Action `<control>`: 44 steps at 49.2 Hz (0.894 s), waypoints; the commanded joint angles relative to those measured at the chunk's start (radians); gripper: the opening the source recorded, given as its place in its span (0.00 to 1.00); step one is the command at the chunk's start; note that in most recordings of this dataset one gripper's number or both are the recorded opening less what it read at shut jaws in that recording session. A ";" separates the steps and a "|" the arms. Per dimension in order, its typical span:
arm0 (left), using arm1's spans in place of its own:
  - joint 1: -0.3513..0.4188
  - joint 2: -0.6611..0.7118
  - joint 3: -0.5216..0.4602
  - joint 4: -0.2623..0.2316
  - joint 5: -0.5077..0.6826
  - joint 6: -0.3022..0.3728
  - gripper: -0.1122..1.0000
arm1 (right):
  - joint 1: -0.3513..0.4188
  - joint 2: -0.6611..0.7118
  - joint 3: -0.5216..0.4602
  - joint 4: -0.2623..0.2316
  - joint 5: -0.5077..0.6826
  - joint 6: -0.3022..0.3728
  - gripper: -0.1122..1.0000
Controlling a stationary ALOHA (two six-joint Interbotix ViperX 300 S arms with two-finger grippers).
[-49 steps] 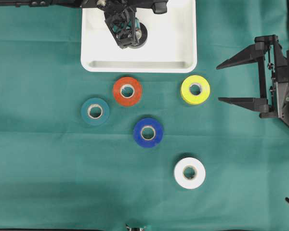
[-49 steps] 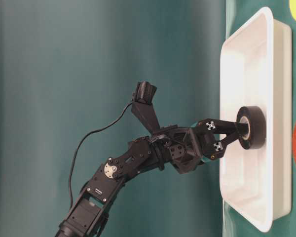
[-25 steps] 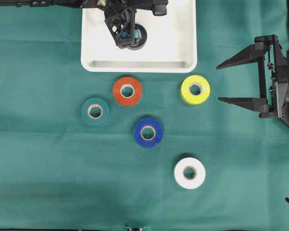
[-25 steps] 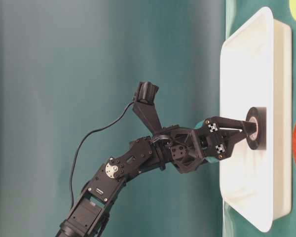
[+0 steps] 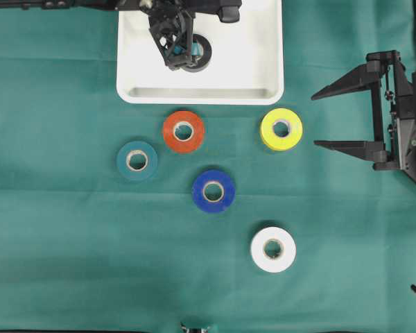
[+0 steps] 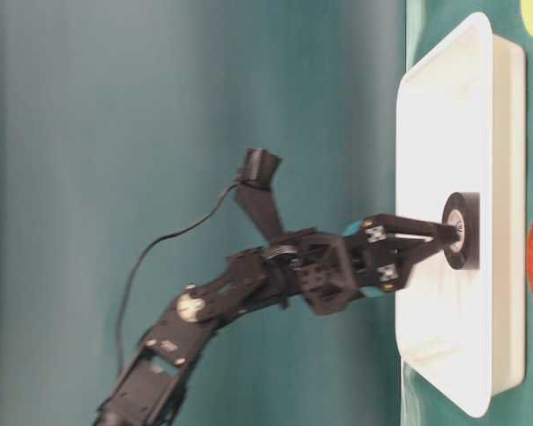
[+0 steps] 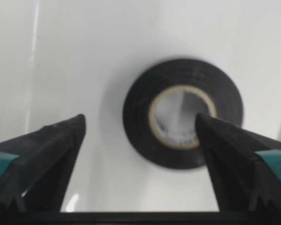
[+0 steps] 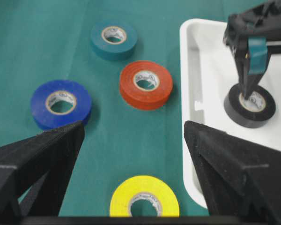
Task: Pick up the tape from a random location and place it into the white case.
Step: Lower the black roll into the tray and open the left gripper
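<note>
A black tape (image 5: 201, 50) roll lies flat on the floor of the white case (image 5: 249, 69), also seen in the left wrist view as black tape (image 7: 182, 119) on the white case (image 7: 84, 56). My left gripper (image 5: 180, 57) hangs over it, open, with its fingers spread wide. One fingertip (image 8: 247, 93) points down at the roll's core, the other stands off to the side. My right gripper (image 5: 316, 119) is open at the table's right side, just right of the yellow tape (image 5: 281, 129), with nothing between its fingers.
On the green cloth below the case lie an orange-red tape (image 5: 183, 131), a teal tape (image 5: 136, 160), a blue tape (image 5: 213, 191) and a white tape (image 5: 273, 249). The case's raised rim (image 8: 189, 89) borders the cloth.
My left gripper has opened and let go of the black tape, which went from raised in the jaws to lying flat in the case. The right arm has not moved.
</note>
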 commanded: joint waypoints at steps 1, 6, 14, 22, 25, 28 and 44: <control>0.002 -0.091 -0.035 -0.002 0.037 0.000 0.95 | -0.002 0.005 -0.028 -0.002 -0.005 0.002 0.93; -0.002 -0.141 -0.052 -0.002 0.089 0.000 0.95 | -0.002 0.005 -0.028 -0.002 -0.005 0.002 0.93; -0.011 -0.210 -0.086 0.000 0.167 0.000 0.95 | -0.002 0.005 -0.028 -0.002 -0.003 0.000 0.93; -0.023 -0.250 -0.137 -0.002 0.265 0.000 0.95 | -0.002 0.005 -0.028 -0.002 -0.005 0.000 0.93; -0.028 -0.268 -0.161 -0.002 0.291 0.000 0.95 | -0.002 0.005 -0.028 -0.002 -0.003 0.000 0.93; -0.037 -0.295 -0.192 -0.002 0.314 0.002 0.95 | -0.002 0.005 -0.029 -0.002 -0.003 0.000 0.93; -0.049 -0.351 -0.236 -0.002 0.376 0.017 0.95 | -0.002 0.005 -0.031 -0.002 -0.002 0.000 0.93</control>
